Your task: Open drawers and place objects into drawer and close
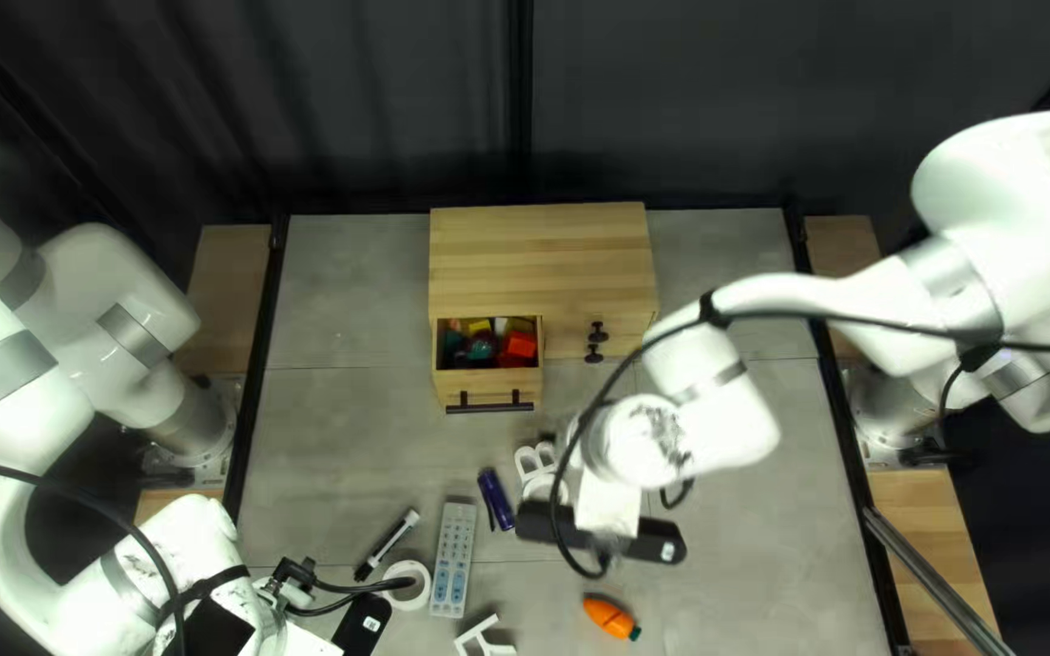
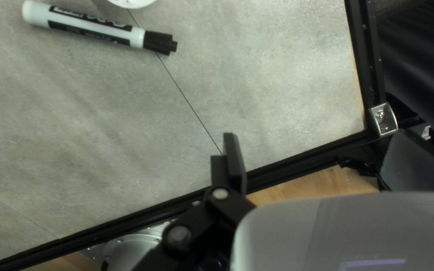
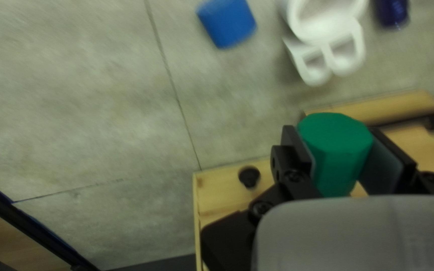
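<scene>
- My right end effector (image 3: 336, 145): grasping green block (image 3: 335, 145), aloft near open drawer (image 1: 489, 380).
- My left end effector (image 2: 320, 143): released, well apart from drawer.
- Step, I judge: loading; next, centre block over drawer, lower, let go.

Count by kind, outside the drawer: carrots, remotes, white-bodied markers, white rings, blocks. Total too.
Carrot: 1
Remote: 1
White-bodied marker: 1
White ring: 1
Blocks: 2 (green block in the right gripper, blue block on the table)
Total: 6
</scene>
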Motion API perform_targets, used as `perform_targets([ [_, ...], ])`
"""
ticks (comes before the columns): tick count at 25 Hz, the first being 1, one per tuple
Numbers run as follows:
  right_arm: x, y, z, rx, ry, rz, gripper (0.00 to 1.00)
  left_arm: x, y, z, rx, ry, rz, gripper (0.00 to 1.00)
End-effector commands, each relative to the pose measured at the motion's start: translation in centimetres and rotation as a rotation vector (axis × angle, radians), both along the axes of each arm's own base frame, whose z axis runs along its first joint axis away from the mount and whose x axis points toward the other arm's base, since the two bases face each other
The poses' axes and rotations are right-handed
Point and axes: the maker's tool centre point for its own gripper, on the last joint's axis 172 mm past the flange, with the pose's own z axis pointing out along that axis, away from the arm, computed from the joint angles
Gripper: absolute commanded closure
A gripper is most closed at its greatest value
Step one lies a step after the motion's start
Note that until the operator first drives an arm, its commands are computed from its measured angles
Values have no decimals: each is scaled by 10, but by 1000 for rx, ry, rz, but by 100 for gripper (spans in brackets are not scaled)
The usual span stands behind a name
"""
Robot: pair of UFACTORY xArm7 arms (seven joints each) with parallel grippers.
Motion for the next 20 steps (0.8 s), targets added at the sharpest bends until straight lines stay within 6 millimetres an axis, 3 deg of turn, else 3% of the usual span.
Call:
perform_targets([
  [1,23,-35,0,-18,-50,-45,98,0,0,0,0,0,0,0],
  [8,51,-72,2,-20,-119,-94,98,0,0,0,0,0,0,0],
  [14,66,-83,3,-22,-140,-105,94,0,0,0,0,0,0,0],
  [15,67,-83,3,-23,-140,-104,88,0,0,0,0,0,0,0],
  [16,69,-84,4,-24,-140,-102,39,0,0,0,0,0,0,0],
  [18,69,-85,4,-24,-141,-102,0,0,0,0,0,0,0,0],
  [20,70,-86,4,-21,-142,-107,0,0,0,0,0,0,0,0],
])
